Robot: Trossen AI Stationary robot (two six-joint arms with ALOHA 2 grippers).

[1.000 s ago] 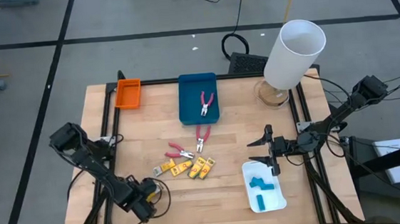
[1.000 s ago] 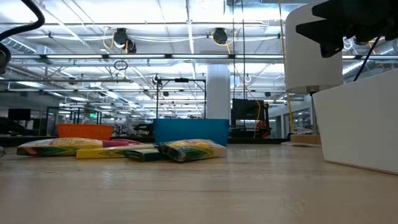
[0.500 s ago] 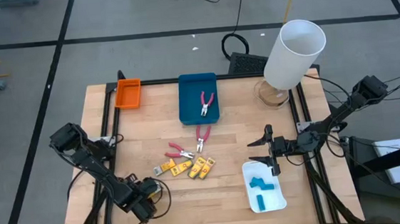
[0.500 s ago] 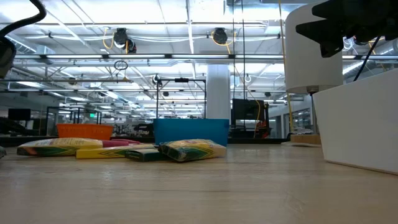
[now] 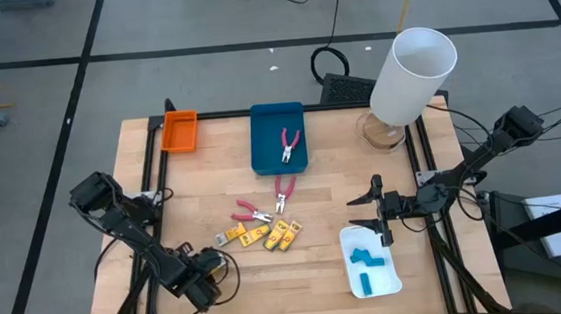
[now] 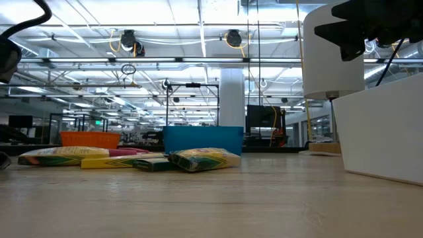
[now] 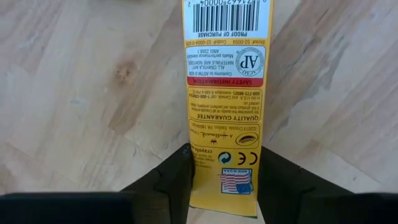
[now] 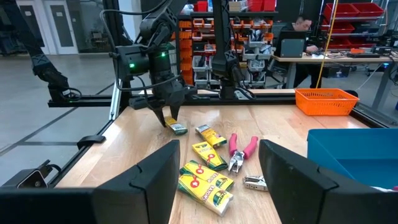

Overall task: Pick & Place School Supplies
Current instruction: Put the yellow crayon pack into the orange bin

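Only the left gripper has shifted and closed since the earlier frames: left gripper (image 5: pixel 207 274) stays low at the table's (image 5: pixel 329 191) near-left corner, jaws clamped on a yellow crayon box (image 7: pixel 225 99), while right gripper (image 5: pixel 373 211) hangs open beside the white tray (image 5: pixel 390 273)

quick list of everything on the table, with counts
orange tray: 1, orange, far left corner
blue tray: 1, blue, far middle
pliers: 3, pink-handled, one in the blue tray, two mid-table
crayon boxes: about 5, yellow, four mid-table, one held
white tray: 1, white, near right
blocks: at least 2, light blue, in the white tray
cylinder: 1, white, far right corner
left gripper: shut on one crayon box, near left
right gripper: open, by the white tray
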